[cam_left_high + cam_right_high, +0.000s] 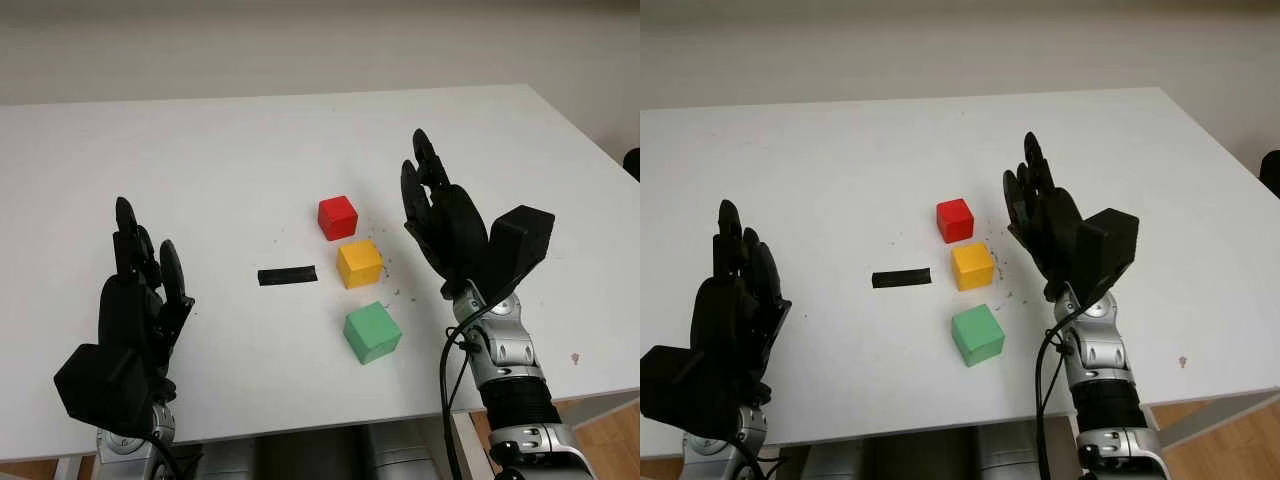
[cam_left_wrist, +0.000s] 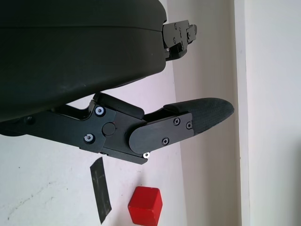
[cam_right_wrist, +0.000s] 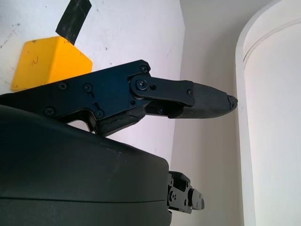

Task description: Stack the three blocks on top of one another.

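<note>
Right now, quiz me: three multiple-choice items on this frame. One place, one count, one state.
1. Which block lies between the other two?
A. red B. yellow C. green

2. How many blocks sit on the table?
A. two B. three C. four

3. What is the right hand doing?
A. gripping the yellow block B. open, holding nothing C. pressing on the tape

Answers:
1. B: the yellow block lies in the row between the red block and the green block.
2. B: those three stand apart on the table, none stacked, with a black tape strip beside them.
3. B: the right hand is open beside the row of blocks; the left hand is also open, at the near left.
</note>
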Action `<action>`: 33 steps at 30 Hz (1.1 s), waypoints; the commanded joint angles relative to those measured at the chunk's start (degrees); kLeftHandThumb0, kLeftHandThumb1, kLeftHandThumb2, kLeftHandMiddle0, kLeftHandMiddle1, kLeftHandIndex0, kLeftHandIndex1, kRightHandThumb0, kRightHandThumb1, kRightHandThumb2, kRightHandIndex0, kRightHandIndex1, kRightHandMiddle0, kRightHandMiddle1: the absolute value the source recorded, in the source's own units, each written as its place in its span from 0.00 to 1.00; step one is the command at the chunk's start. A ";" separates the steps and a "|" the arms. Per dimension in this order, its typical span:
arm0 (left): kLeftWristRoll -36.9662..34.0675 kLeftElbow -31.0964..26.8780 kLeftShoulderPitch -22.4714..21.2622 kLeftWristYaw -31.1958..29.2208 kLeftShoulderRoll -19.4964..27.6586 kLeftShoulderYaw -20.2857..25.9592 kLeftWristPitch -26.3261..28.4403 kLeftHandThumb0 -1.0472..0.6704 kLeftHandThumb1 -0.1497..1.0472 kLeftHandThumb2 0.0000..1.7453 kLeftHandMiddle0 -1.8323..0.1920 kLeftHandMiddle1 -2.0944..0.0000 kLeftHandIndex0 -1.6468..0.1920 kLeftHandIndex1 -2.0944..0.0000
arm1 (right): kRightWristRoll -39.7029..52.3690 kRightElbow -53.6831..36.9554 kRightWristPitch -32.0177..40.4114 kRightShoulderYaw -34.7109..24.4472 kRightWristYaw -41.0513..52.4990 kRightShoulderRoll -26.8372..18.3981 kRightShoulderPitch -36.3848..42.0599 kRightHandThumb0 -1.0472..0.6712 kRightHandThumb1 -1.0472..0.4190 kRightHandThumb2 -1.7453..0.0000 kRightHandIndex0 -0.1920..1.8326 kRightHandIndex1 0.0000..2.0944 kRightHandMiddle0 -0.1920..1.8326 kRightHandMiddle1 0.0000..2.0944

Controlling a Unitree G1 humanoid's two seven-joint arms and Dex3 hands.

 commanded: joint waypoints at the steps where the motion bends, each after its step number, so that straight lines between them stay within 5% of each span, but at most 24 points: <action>1: 0.06 -1.21 -0.56 -0.07 0.25 0.18 0.03 0.17 1.00 0.38 0.97 0.97 0.97 0.97 | 0.11 -1.58 -0.38 0.43 0.16 0.35 0.65 0.18 0.00 0.69 0.03 0.03 0.04 0.03; 7: -0.03 -1.57 -1.12 -0.30 0.47 0.18 1.09 0.17 1.00 0.38 0.98 0.97 0.98 0.97 | 0.44 -0.85 -0.15 0.29 0.37 0.51 0.86 0.21 0.00 0.69 0.03 0.03 0.04 0.02; 11: -0.03 -0.65 -2.19 -0.46 0.58 0.17 1.13 0.17 1.00 0.38 0.98 0.98 0.98 0.98 | 1.35 1.97 0.15 -1.10 0.11 -0.02 -1.50 0.21 0.00 0.77 0.03 0.03 0.04 0.02; 16: -0.19 1.04 -4.60 -0.69 1.52 0.96 1.35 0.18 1.00 0.38 0.98 0.98 0.98 0.98 | -0.50 12.75 -5.77 -2.31 0.31 -3.65 -10.49 0.24 0.03 0.95 0.18 0.09 0.17 0.09; 18: -0.51 2.43 -6.27 -0.77 2.24 1.75 1.79 0.18 1.00 0.38 0.98 0.98 0.98 0.98 | -3.10 19.02 -8.67 -1.29 1.66 -6.37 -15.63 0.28 0.06 0.97 0.23 0.11 0.14 0.28; 21: -0.80 3.85 -7.94 -0.79 2.87 2.38 2.16 0.18 1.00 0.38 0.98 0.97 0.98 0.97 | -7.62 26.70 -12.23 0.79 1.87 -9.29 -21.75 0.30 0.09 0.98 0.25 0.12 0.12 0.37; 33: -0.88 3.68 -8.08 -0.66 2.81 2.21 2.27 0.20 1.00 0.38 0.98 0.97 0.97 0.97 | -24.50 45.76 -23.66 11.84 -0.54 -15.43 -37.87 0.32 0.14 0.97 0.31 0.13 0.19 0.33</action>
